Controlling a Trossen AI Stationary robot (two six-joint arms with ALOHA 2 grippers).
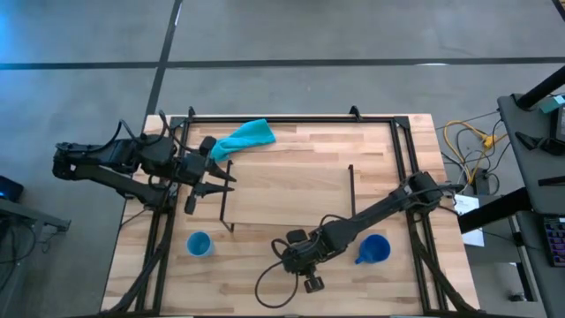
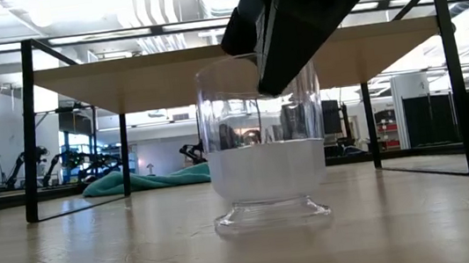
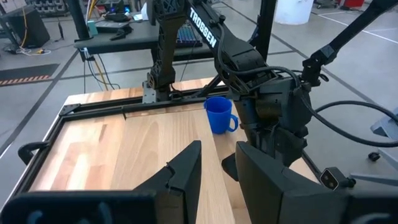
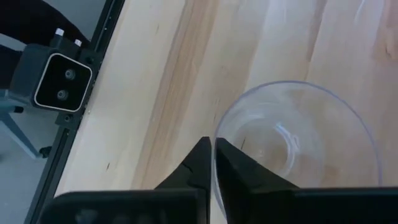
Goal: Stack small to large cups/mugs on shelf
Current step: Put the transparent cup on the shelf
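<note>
Nearest the low camera I have the clear glass cup [image 2: 265,159], upright on the surface [image 2: 98,253] at frame centre, with my right claw [image 4: 212,163] coming down from the upper middle. In the right wrist view its two fingers are pinched on the near rim — one inside the glass, one outside — so it is clenched on the cup's wall. From overhead that claw [image 1: 298,252] sits low and centre, and the glass itself is hard to pick out beneath it.

To its right, at lower right of the overhead frame, the dark-blue mug [image 1: 375,249] stands just beside the right arm's forearm. At lower left, well apart, the light-blue cup [image 1: 199,244] stands alone.

Farther back, the shelf [image 1: 287,194] fills the middle of the surface with nothing on it. My left claw [image 1: 216,183] waits at its left edge, fingers spread and released. At the far edge, upper centre, lies the teal cloth [image 1: 244,137].
</note>
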